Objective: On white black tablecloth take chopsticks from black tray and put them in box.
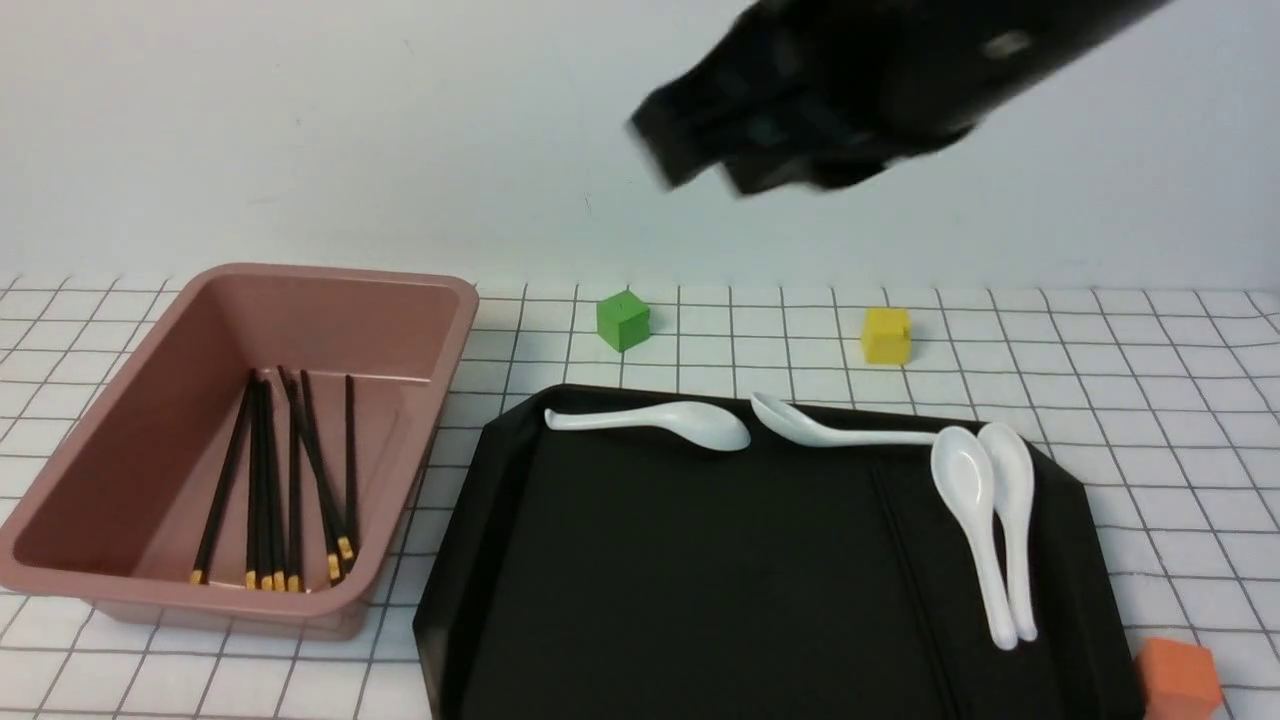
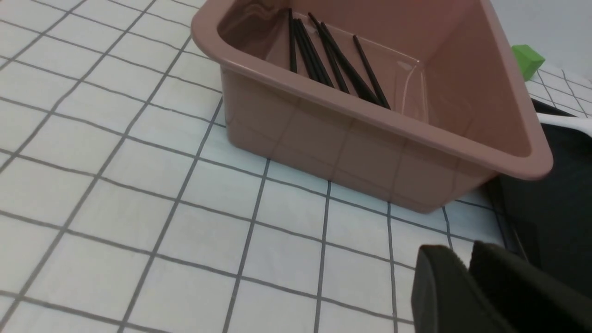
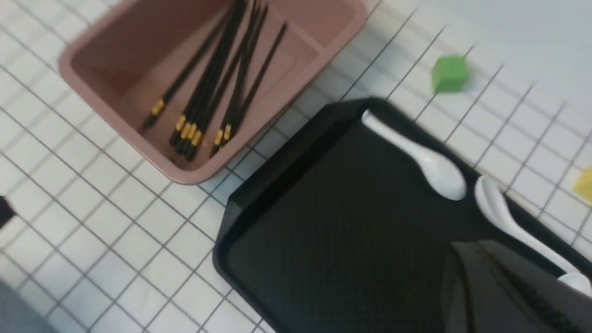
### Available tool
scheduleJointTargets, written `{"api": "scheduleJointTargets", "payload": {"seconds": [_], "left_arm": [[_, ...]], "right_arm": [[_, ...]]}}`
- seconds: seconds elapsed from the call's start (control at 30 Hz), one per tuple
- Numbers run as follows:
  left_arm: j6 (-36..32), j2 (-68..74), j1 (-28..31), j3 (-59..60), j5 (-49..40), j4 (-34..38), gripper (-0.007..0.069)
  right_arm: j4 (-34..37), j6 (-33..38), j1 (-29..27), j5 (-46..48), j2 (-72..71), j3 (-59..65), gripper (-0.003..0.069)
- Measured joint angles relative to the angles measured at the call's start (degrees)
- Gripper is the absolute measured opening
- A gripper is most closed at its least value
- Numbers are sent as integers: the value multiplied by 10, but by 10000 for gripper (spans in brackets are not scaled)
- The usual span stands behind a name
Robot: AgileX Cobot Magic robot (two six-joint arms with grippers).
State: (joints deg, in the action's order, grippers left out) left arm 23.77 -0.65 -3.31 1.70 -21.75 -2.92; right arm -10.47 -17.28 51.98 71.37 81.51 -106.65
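Note:
Several black chopsticks with yellow ends lie inside the pink box at the left of the checked tablecloth. The black tray sits to the right of the box. A faint thin line runs across its floor, and I cannot tell whether it is a chopstick. My right gripper, blurred, hangs high above the tray's far edge, shut and empty; the right wrist view shows its fingers pressed together. My left gripper hovers over the cloth near the box's front corner, with a narrow gap between its tips and nothing held.
Four white spoons lie on the tray: one at the far edge, one beside it, and two side by side on the right. A green cube and a yellow cube stand behind the tray. An orange cube is at the front right.

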Motion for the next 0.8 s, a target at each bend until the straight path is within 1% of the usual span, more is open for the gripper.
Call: {"api": "scheduleJointTargets", "payload": {"seconds": [0.1, 0.13, 0.17, 0.2, 0.27, 0.3, 0.37, 0.4, 0.43, 0.53, 0.63, 0.8], "left_arm": [[0, 0, 0, 0, 0, 0, 111], [0, 0, 0, 0, 0, 1, 111], [0, 0, 0, 0, 0, 1, 112], [0, 0, 0, 0, 0, 0, 113], [0, 0, 0, 0, 0, 0, 113], [0, 0, 0, 0, 0, 0, 113], [0, 0, 0, 0, 0, 0, 113], [0, 0, 0, 0, 0, 0, 113], [0, 0, 0, 0, 0, 0, 113], [0, 0, 0, 0, 0, 0, 113], [0, 0, 0, 0, 0, 0, 113], [0, 0, 0, 0, 0, 0, 121]], "right_arm": [[31, 0, 0, 3, -94, 65, -12], [41, 2, 0, 3, -154, 110, -13], [43, 1, 0, -3, -180, 145, -13], [45, 1, 0, -25, -233, 197, -13], [42, 1, 0, -112, -313, 316, -13], [38, 1, 0, -146, -348, 355, -13], [33, 5, 0, -261, -419, 474, -12], [33, 12, 0, -351, -467, 564, -11], [33, 15, 0, -410, -495, 622, -10], [34, 16, 0, -525, -545, 739, -8], [34, 18, 0, -584, -563, 805, -5], [32, 43, 0, -593, -544, 820, -3]]}}
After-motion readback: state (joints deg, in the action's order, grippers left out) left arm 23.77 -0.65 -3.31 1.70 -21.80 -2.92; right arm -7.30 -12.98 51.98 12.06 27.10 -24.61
